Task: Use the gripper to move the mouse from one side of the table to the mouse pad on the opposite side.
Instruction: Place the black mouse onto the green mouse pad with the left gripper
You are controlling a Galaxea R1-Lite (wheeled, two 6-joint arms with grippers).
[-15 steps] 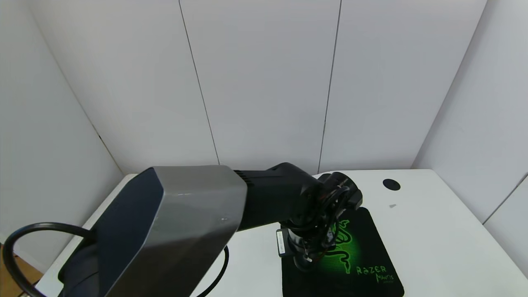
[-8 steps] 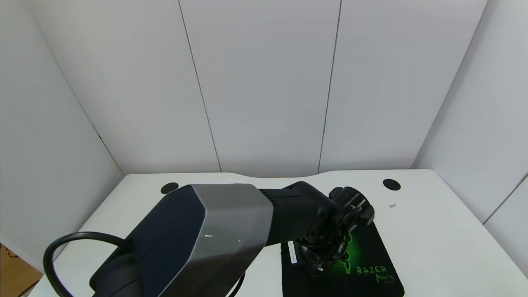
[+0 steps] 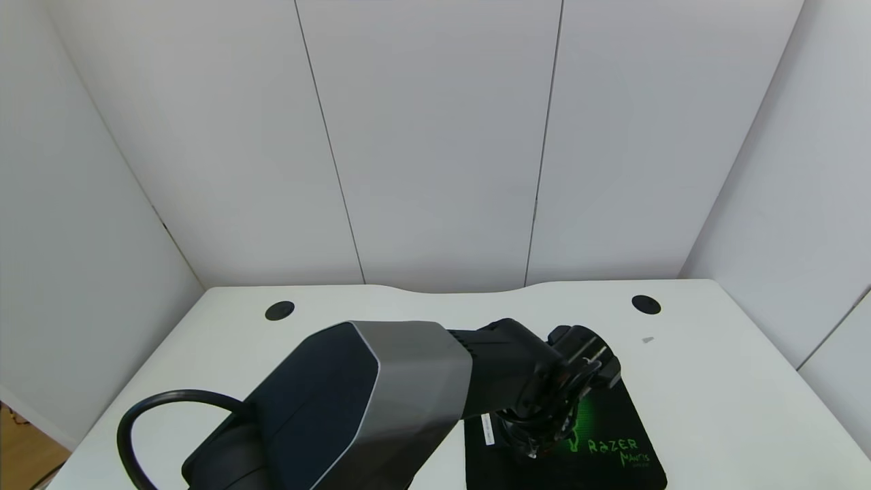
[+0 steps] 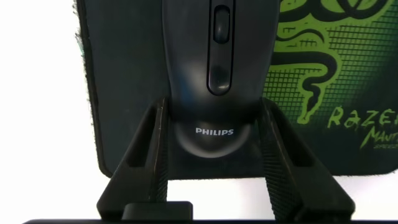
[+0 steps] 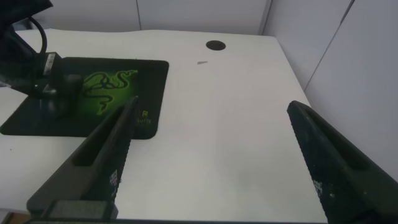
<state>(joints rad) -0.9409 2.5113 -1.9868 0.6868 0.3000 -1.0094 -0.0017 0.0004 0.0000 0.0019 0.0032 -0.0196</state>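
The left hand (image 3: pixel 537 435) is positioned over the near-left portion of the mouse pad (image 3: pixel 612 408), which lies on the right half of the white surface (image 3: pixel 714 381). In the left wrist view the hand (image 4: pixel 214 134) is clamped on the mouse (image 4: pixel 214 68), one finger pressing each flank of its rear end just beside the "PHILIPS" lettering. The mouse is above the pad's dark area, beside the green logo (image 4: pixel 311 62); whether its underside already touches the pad cannot be determined, because the arm blocks it in the head view. Risk assessment: if the fingers part while the mouse is above the pad, the mouse may drop and skid toward the pad's near edge (image 4: pixel 186 171), close behind the grip. A glossy shell held only at its tail may also pivot downward at the nose. The right hand (image 5: pixel 217 162) is parked at the right of the surface, fingers apart, holding nothing.
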